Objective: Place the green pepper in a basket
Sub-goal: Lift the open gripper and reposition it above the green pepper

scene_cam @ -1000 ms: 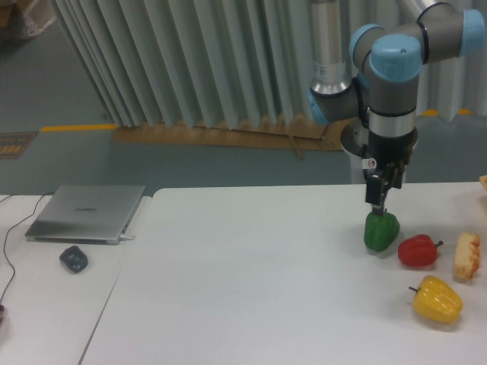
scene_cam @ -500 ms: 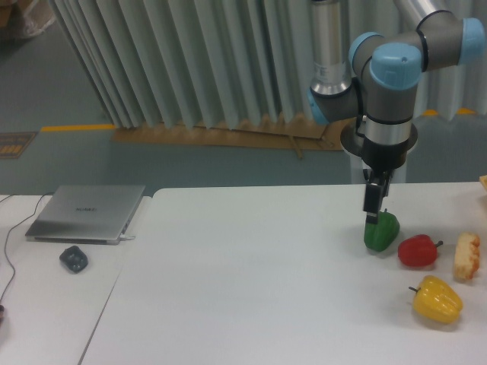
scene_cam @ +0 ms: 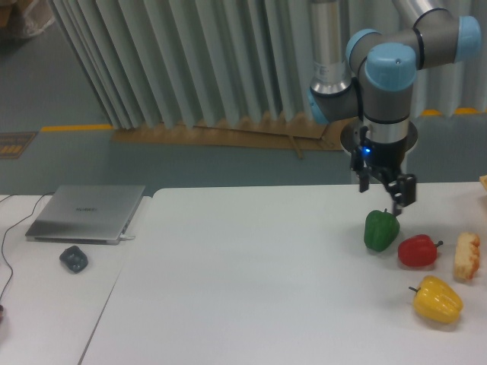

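The green pepper (scene_cam: 380,230) is glossy and dark green, and it rests on the white table (scene_cam: 251,281) right of centre. My gripper (scene_cam: 383,191) hangs well above its stem, turned so that both fingers show side by side. It is open and holds nothing. One dark fingertip (scene_cam: 401,196) ends well above the pepper's upper right. No basket shows in this view.
A red pepper (scene_cam: 418,250) lies just right of the green one, with a yellow pepper (scene_cam: 437,299) nearer the front. A bread-like piece (scene_cam: 466,256) sits by the right edge. On the left, a laptop (scene_cam: 86,213) and a dark mouse (scene_cam: 74,258) are on a second table.
The gripper has stayed well above the pepper's stem and turned about its axis, so its fingers now stand spread apart. The green pepper has stayed in place.
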`<state>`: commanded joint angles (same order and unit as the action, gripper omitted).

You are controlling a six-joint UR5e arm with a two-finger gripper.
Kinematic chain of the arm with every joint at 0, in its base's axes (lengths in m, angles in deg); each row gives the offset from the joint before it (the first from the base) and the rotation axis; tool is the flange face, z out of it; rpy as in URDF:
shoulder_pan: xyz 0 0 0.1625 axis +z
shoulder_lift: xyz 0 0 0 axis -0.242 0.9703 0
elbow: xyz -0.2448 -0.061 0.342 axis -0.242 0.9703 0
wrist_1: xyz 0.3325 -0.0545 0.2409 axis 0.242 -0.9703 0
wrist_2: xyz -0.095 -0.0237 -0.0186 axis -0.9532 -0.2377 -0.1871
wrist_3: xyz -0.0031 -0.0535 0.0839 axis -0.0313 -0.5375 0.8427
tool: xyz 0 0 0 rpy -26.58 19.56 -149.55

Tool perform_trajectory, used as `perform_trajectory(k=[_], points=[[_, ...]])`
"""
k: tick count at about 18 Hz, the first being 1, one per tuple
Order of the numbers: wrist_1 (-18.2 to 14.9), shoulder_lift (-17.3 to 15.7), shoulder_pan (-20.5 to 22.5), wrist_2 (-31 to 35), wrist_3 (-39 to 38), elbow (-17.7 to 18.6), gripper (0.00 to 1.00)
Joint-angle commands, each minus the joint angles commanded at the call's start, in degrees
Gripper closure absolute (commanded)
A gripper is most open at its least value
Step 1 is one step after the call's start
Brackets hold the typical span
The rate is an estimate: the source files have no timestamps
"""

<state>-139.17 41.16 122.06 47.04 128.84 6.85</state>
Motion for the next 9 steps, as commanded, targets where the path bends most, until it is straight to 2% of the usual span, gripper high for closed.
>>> perform_trajectory(k=[2, 3, 5, 7, 9], points=[[0.0, 1.6, -5.1, 7.0, -0.2, 0.4, 0.0], [0.1, 1.5, -7.5, 8.2, -0.1, 1.3, 0.0], [0.3, 0.4, -8.7, 7.9, -0.3, 2.2, 0.0], [1.7, 0.4, -8.9, 0.9, -2.4, 2.1, 0.0], [3.2, 0.5, -7.9, -8.4, -9.1, 2.0, 0.0]])
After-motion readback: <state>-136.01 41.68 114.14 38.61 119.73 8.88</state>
